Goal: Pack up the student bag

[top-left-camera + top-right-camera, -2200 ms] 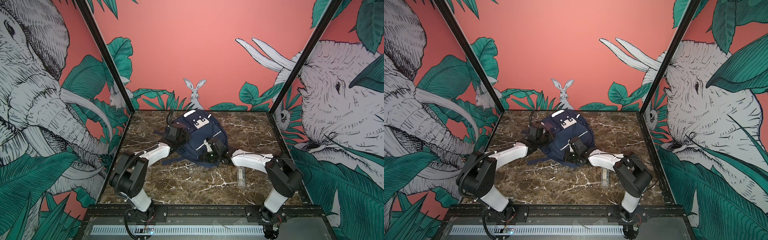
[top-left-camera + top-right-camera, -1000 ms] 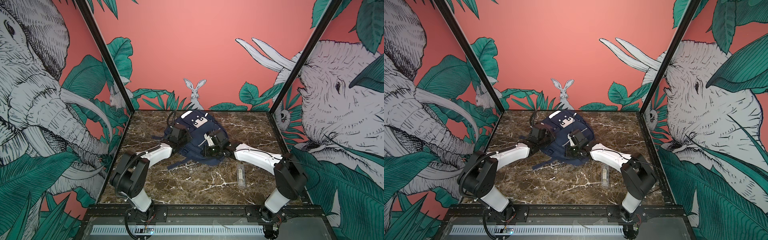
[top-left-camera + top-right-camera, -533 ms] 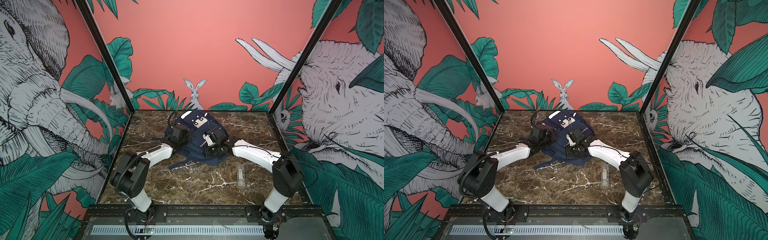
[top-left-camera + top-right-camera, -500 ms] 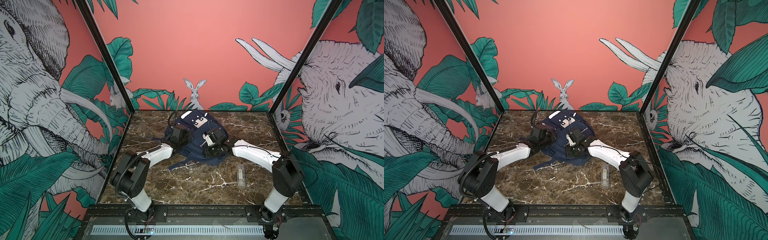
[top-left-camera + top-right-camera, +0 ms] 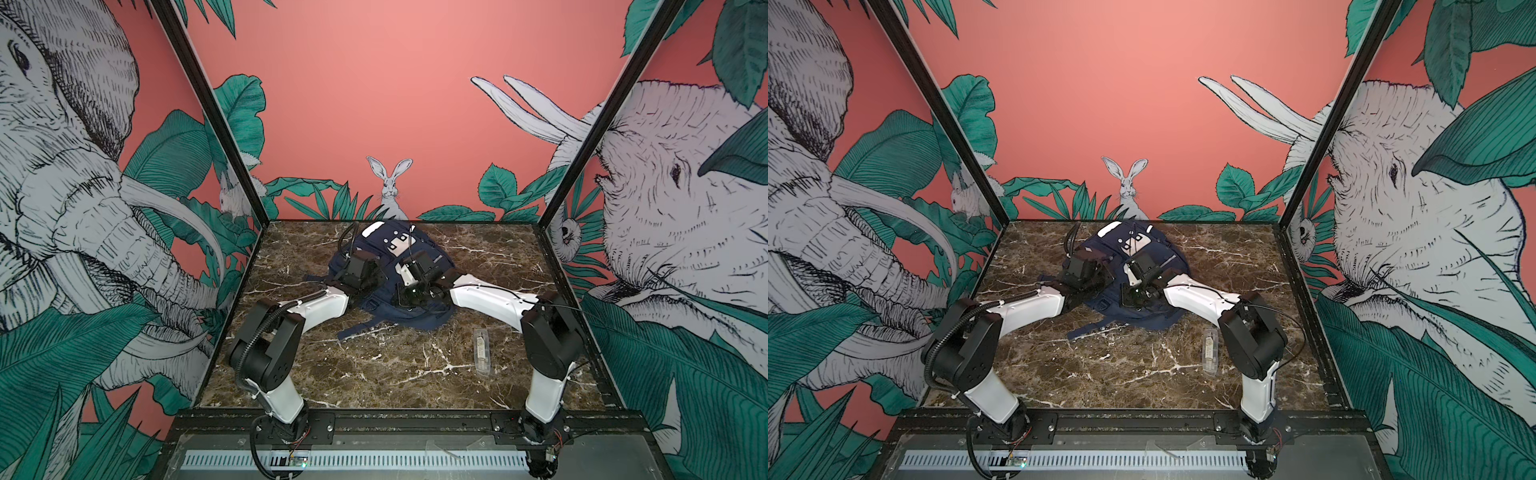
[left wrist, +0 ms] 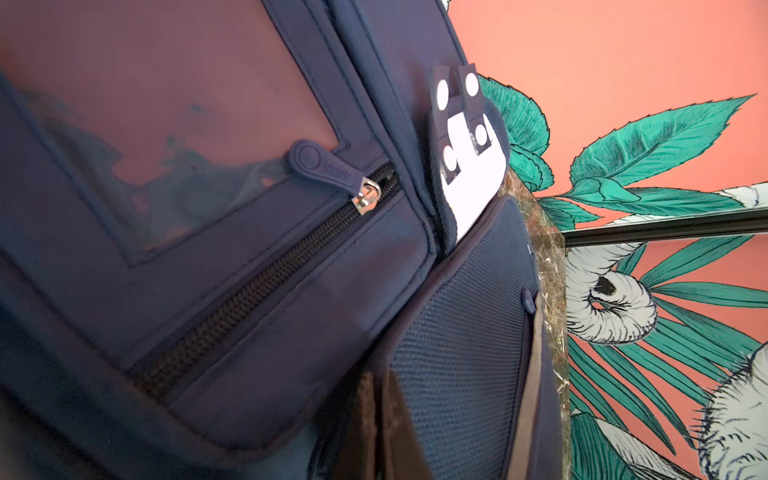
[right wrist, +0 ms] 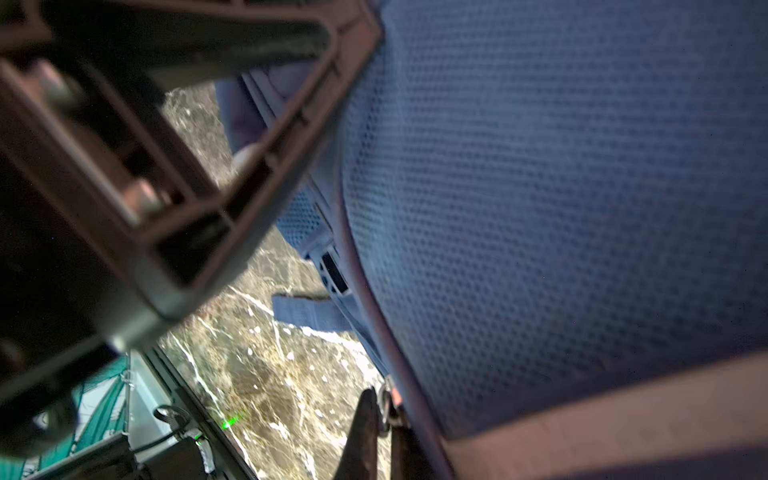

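Note:
The student bag (image 5: 415,309) (image 5: 1154,309), a navy backpack with white patches, lies at the back middle of the marble table. My left gripper (image 5: 376,272) (image 5: 1100,274) is pushed into the bag's left side. In the left wrist view its tips (image 6: 380,415) stand shut, with navy fabric pressed around them. The bag's front-pocket zipper (image 6: 257,282) shows just beyond. My right gripper (image 5: 406,296) (image 5: 1131,297) sits on the bag's near middle. In the right wrist view it (image 7: 384,419) is shut on a small metal zipper pull (image 7: 385,401) at the edge of the mesh panel (image 7: 540,208).
A clear plastic case (image 5: 482,347) (image 5: 1209,347) lies on the table (image 5: 374,365) at the front right, beside my right arm's elbow. A loose bag strap (image 5: 357,328) trails toward the front. Printed walls close in the back and both sides.
The bag has stayed in about the same place with both grippers on it. The right gripper has edged up and left along the bag. My right arm moved left and slightly back in the last half second.

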### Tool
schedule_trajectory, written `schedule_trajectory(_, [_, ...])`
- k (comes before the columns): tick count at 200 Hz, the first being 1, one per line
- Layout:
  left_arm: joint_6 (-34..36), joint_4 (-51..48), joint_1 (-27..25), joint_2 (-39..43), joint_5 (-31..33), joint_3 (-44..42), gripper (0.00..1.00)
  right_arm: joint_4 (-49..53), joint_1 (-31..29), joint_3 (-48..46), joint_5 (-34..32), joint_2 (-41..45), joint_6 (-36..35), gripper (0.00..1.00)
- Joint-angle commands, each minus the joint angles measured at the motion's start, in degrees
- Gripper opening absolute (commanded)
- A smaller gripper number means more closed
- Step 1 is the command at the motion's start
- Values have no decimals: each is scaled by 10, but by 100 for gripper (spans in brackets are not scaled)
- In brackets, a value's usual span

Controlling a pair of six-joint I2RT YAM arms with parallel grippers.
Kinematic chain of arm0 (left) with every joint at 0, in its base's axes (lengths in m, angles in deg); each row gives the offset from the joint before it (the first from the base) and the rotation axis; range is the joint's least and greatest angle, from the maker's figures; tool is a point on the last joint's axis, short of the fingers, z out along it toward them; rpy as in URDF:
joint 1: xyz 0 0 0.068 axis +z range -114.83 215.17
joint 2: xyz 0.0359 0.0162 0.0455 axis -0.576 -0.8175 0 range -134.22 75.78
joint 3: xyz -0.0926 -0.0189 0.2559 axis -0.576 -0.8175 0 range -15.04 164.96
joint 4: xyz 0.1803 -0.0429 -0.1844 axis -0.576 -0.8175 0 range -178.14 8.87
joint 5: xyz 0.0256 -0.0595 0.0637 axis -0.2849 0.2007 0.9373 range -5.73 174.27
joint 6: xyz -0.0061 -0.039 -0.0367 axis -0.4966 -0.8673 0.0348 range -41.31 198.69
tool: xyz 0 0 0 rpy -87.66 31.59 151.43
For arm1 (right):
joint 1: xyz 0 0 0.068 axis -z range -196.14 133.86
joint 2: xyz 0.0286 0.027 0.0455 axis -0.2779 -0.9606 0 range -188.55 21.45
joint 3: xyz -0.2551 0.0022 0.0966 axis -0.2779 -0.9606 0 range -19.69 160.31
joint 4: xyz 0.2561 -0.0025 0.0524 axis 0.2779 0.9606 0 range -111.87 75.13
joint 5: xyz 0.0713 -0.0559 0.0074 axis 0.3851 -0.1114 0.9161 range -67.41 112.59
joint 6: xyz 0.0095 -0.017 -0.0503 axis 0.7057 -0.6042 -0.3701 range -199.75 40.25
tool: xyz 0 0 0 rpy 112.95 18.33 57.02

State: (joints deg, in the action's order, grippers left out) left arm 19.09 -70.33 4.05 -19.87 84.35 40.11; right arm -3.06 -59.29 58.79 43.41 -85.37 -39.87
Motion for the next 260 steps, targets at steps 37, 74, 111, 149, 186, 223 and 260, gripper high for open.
schedule_trajectory(37, [3, -16, -18, 11, -19, 28, 0, -104, 26, 26, 14, -24, 24, 0])
schedule_trajectory(74, [35, -47, -16, 17, -7, 39, 0, -127, 28, -29, 25, 9, 18, 6])
schedule_trajectory(111, [66, -73, -17, 16, -22, 50, 0, -117, 30, -87, 28, 53, -2, 32])
schedule_trajectory(149, [120, -139, -16, 16, -26, 81, 10, -111, 33, -149, 14, 118, -16, 52])
schedule_trajectory(186, [158, -183, -16, 30, -25, 89, 32, -89, 55, -217, -12, 205, -34, 62])
schedule_trajectory(223, [206, -235, -15, 64, -3, 97, 45, -39, 97, -259, -40, 291, -62, 68])
schedule_trajectory(260, [258, -281, -16, 87, 10, 121, 53, 5, 133, -286, -58, 344, -79, 70])
